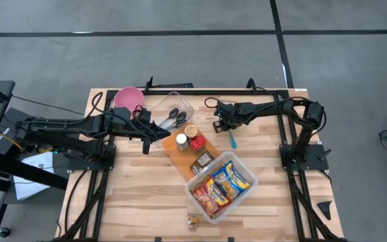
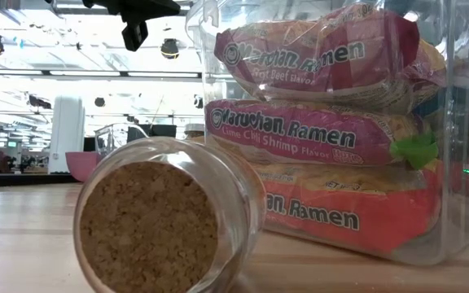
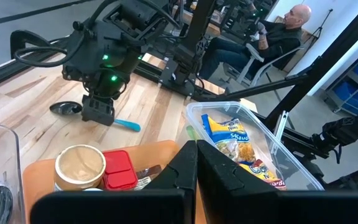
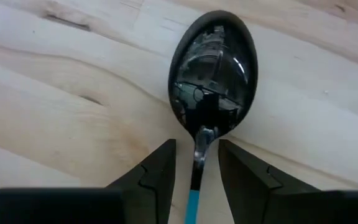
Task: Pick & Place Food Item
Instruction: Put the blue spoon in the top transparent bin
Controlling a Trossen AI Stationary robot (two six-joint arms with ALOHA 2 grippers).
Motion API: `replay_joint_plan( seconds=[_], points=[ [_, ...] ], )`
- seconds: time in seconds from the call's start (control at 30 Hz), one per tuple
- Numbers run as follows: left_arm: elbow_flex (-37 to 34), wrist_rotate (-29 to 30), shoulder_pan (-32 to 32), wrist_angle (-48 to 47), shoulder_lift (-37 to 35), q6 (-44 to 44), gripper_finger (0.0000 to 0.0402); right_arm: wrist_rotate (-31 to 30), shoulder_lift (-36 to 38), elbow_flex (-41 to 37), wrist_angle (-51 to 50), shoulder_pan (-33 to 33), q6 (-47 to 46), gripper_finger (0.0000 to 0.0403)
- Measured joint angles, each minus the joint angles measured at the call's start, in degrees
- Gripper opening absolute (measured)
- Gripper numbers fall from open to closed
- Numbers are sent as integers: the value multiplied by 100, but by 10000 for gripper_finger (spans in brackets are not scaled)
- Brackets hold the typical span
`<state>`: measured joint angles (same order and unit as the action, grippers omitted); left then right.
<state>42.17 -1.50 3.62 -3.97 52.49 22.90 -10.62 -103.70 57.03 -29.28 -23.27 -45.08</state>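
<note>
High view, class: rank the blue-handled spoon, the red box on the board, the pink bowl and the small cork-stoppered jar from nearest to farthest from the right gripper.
1. Blue-handled spoon, right at the right gripper.
2. Red box, on the orange board.
3. Pink bowl, far-left corner.
4. Small cork-stoppered jar, table's near edge.

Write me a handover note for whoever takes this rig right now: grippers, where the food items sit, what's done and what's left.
Left gripper: shut, empty, over the orange board.
Right gripper: fingers straddling the spoon neck where it lies flat on the table; grip not confirmed.
Ramen packets sit in the clear bin; a jar and red box are on the board. A corked jar lies on its side by the bin.
Done: nothing lifted.
Left: pick and place.
</note>
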Motion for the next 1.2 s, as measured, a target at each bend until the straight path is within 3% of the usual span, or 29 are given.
replay_joint_plan(
  seconds=[0.17, 0.43, 0.87, 1.2],
  points=[
    [0, 0, 0, -2, 0, 2, 3, 3, -4, -4, -22, -4, -4, 90],
    [0, 0, -1, -2, 0, 4, 3, 9, -7, -10, -4, 5, -9, 12],
    [0, 0, 0, -2, 0, 4, 3, -31, 5, -16, -3, 105, -7, 9],
    [0, 0, 0, -2, 0, 7, 3, -70, 465, -50, -95, 381, 0, 7]
  ],
)
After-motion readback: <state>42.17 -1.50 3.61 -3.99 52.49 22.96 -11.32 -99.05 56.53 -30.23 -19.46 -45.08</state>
